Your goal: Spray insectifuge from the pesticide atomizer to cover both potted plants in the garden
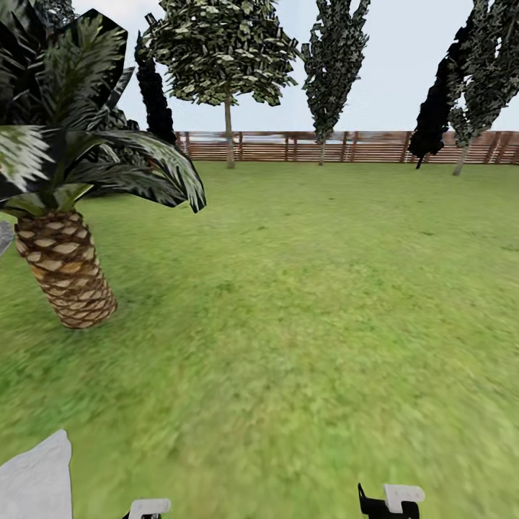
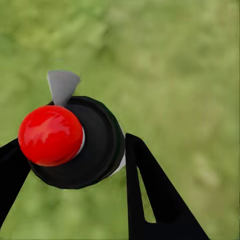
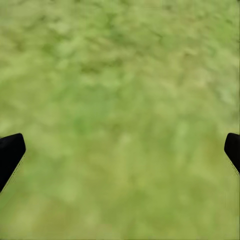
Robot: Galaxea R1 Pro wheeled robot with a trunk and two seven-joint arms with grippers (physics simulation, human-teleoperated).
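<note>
The head view looks over the garden lawn (image 1: 310,303), an open stretch of green grass running back to a brown horizontal-slat wooden fence (image 1: 346,146); behind and along the fence stand several trees (image 1: 223,50), some leafy and some dark and narrow; a large palm (image 1: 65,267) with a scaled brown trunk and drooping fronds stands at the left of the lawn; a pale grey slab (image 1: 36,479) shows at the lower left corner, its nature not determinable.

In the left wrist view the left gripper (image 2: 70,165) is clenched on the pesticide atomizer (image 2: 80,142); the bottle is seen end-on, with a round dark end, a glossy red cap facing the camera and a small grey nozzle piece projecting from its edge; one dark finger (image 2: 150,195) lies against the bottle on one side and the other finger touches it on the opposite side; blurred grass lies beyond.

In the right wrist view the right gripper (image 3: 120,152) is released; its two dark fingertips (image 3: 10,152) sit well apart at opposite edges, with nothing between them but grass.

At the bottom edge of the head view, small white and black parts of both arms show above the grass.
</note>
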